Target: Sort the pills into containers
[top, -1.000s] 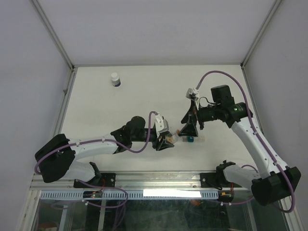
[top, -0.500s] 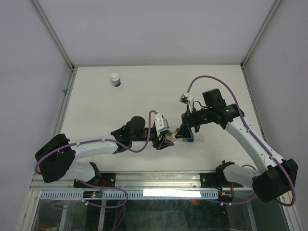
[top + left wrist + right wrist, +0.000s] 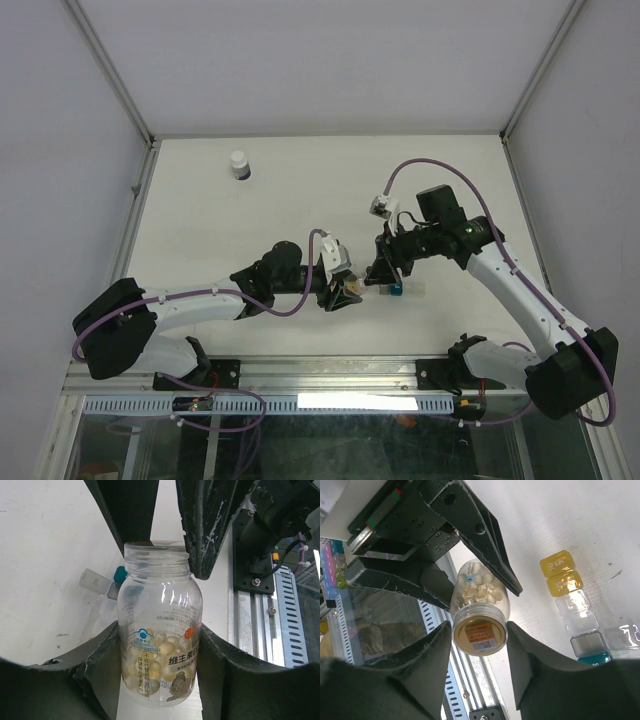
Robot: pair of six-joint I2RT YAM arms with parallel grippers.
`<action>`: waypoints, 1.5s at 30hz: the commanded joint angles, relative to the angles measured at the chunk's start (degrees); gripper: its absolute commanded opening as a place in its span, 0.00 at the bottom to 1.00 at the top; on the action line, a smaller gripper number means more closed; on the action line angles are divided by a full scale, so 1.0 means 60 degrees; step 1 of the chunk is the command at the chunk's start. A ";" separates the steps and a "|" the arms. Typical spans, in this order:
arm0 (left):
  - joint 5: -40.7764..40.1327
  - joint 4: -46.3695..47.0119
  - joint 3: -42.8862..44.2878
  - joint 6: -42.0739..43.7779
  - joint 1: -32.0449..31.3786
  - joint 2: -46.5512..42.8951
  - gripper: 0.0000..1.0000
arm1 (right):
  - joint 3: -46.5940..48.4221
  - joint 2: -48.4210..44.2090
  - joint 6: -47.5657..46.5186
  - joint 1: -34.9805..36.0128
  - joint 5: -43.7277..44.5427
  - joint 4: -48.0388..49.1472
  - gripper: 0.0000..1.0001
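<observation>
Containers: a strip of small square cells (image 3: 576,611) lay flat on the table (image 3: 300,200), just beside the two grippers on the right arm's side. Neither gripper touched it.
Teal cell (image 3: 594,658): sat at the strip's end nearest the right wrist camera, partly hidden behind the right gripper.
Clear cells (image 3: 572,602): joined on past the teal one and formed the middle of the strip.
Yellow pair (image 3: 560,572): two yellow cells side by side formed the strip's far end.
Left gripper (image 3: 159,635): pinched the body of a clear bottle (image 3: 160,600), one finger on each side, near the table's front edge.
Pills (image 3: 150,665): pale round ones were heaped inside the bottle at the end toward the left wrist. None showed in the cells.
Bottle: reached from the left gripper toward the right one, with its threaded neck pointing away from the left wrist. An orange label showed at the mouth end in the right wrist view.
Right gripper (image 3: 480,630): its fingers flanked the bottle's mouth end closely, one on each side. Whether they pressed on it could not be told.
White bottle (image 3: 239,164): stood upright with a dark band, far back on the left of the table, well apart from everything else.
</observation>
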 commanded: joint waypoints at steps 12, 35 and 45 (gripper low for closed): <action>0.0750 0.0143 0.0555 0.0003 -0.0084 0.0017 0.00 | 0.0835 -0.0424 -0.5984 0.0290 -0.1494 -0.1597 0.00; 0.1141 0.0323 0.0460 0.0077 0.0018 0.0267 0.00 | 0.0796 -0.1478 -0.6103 -0.0431 -0.2326 -0.1871 1.00; 0.0805 0.0780 0.0376 -0.0137 0.0018 0.0206 0.00 | 0.0772 -0.0452 -0.2167 -0.0473 -0.0968 -0.1758 0.96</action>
